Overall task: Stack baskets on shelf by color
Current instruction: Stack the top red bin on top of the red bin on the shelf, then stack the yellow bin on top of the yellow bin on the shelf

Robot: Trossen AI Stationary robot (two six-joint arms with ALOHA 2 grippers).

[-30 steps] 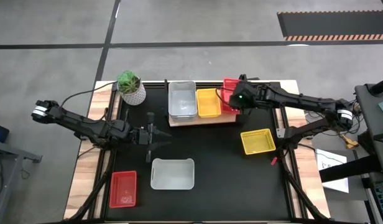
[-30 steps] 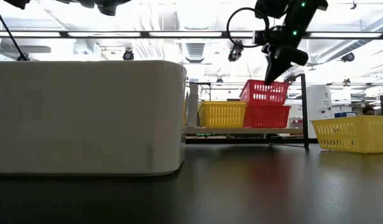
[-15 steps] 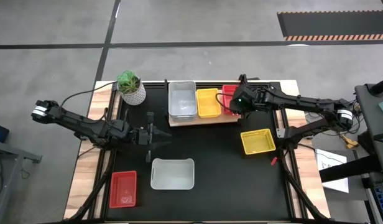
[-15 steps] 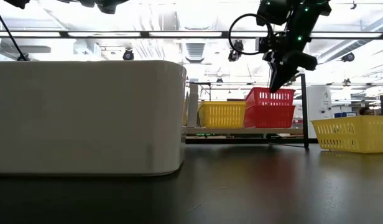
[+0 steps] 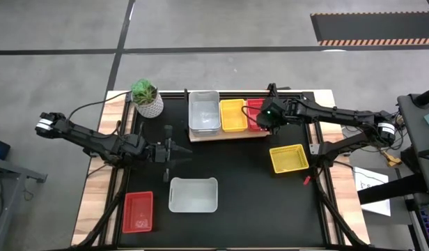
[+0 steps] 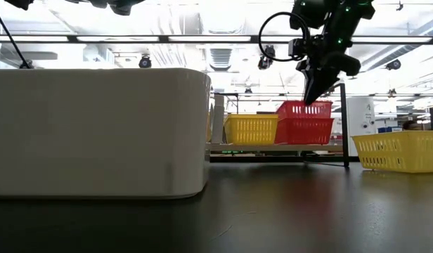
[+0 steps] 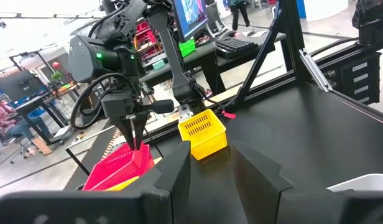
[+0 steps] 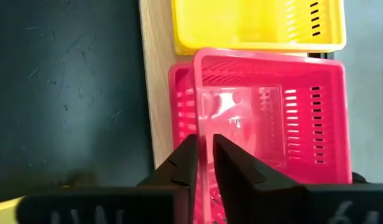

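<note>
Right end effector (image 8: 204,140), narrow, fingers (image 8: 182,163) closed astride the near wall of the upper red basket (image 8: 266,118). That basket sits nested in a second red basket (image 6: 304,131) at the right end of the shelf (image 5: 225,134). In the low view the upper rim looks close to level and well proud of the lower one.

The step in hand appears to be the release. It is best done by opening just enough to free the thin mesh wall, then lifting straight up, so that no finger drags the basket sideways or tips it out of its seat (the inner finger stands inside the basket and is the one likely to catch). Sideways travel should wait until the fingers are clear of the rim.

On the shelf beside the red pair stand a yellow basket (image 5: 233,115) and a white basket (image 5: 204,111). Loose on the black counter (image 5: 235,174) lie another yellow basket (image 5: 289,159), a white one (image 5: 193,194) and a red one (image 5: 138,211).

Left end effector (image 5: 169,152), wide and empty, waits over the counter's left half. A potted plant (image 5: 146,97) stands at the far left corner.

Beyond the counter are a grey floor (image 5: 200,28), ceiling lights and workstations.
</note>
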